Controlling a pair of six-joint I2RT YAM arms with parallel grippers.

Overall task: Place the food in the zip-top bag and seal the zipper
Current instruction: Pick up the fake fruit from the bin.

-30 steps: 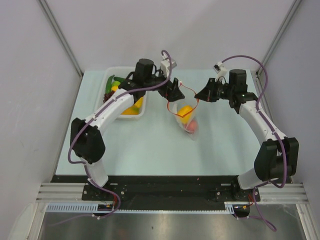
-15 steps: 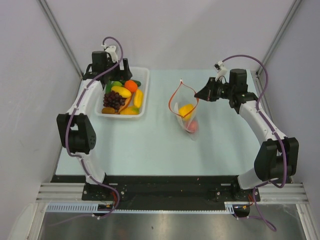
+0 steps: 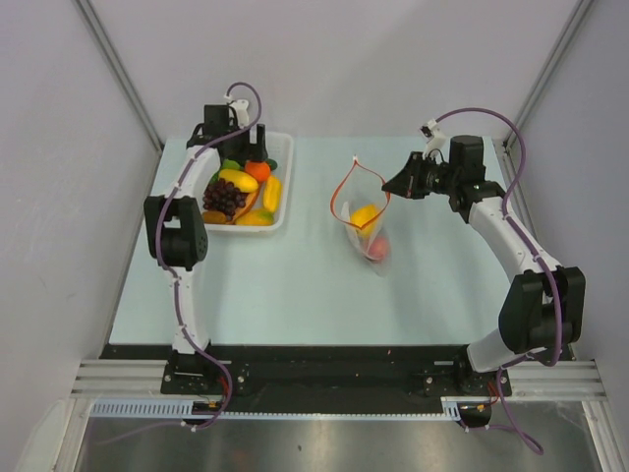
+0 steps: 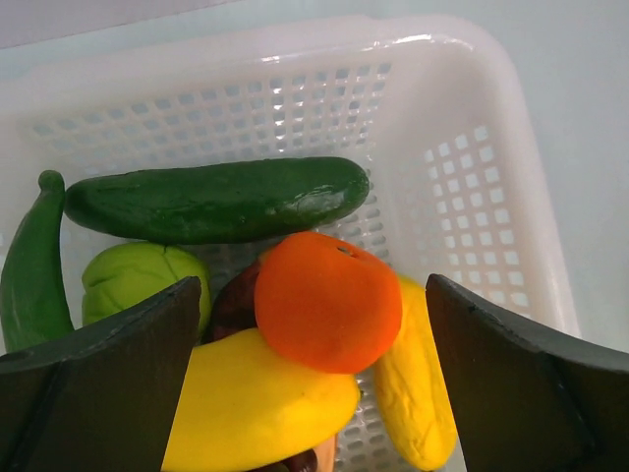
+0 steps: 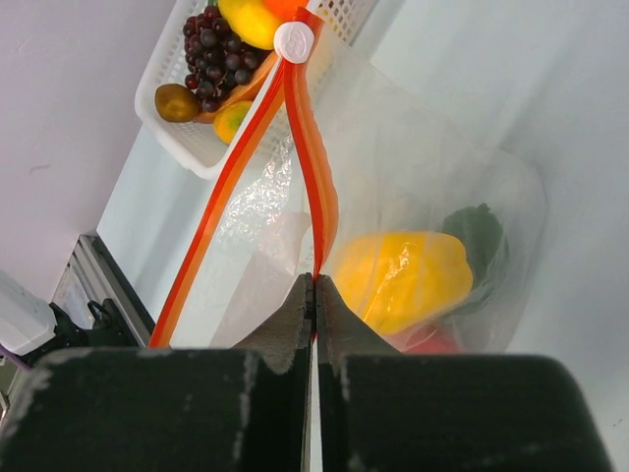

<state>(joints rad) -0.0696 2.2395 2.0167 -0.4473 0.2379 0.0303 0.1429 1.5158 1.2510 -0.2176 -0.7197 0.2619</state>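
My left hand (image 4: 310, 295) hangs released over the far end of the white tray (image 4: 472, 147), its two dark fingers (image 4: 118, 383) spread wide and touching nothing. Directly under the gap sits the orange (image 4: 329, 300), resting on a yellow fruit (image 4: 260, 408), with a knobbly yellow piece (image 4: 418, 393) to its right. A dark green cucumber (image 4: 211, 200) lies across the tray just beyond the orange. A pale green fruit (image 4: 138, 280) and a slim green pod (image 4: 29, 265) are on the left. The purple grapes (image 3: 221, 197) lie nearer in the same tray, which stands at the far left of the bench (image 3: 295, 285). My right hand (image 5: 314, 285) is clenched on the zipper (image 5: 314, 167), holding one side of the red-orange strip pinched between its closed fingers. The strip runs away from the hand to a white slider tab (image 5: 293, 41). The zip-top bag (image 5: 432, 167) has its mouth gaping and lifted. It lies mid-bench, well right of the tray. Inside it lie a yellow pepper (image 5: 408, 275) and, nearer, a red piece (image 5: 432, 342).
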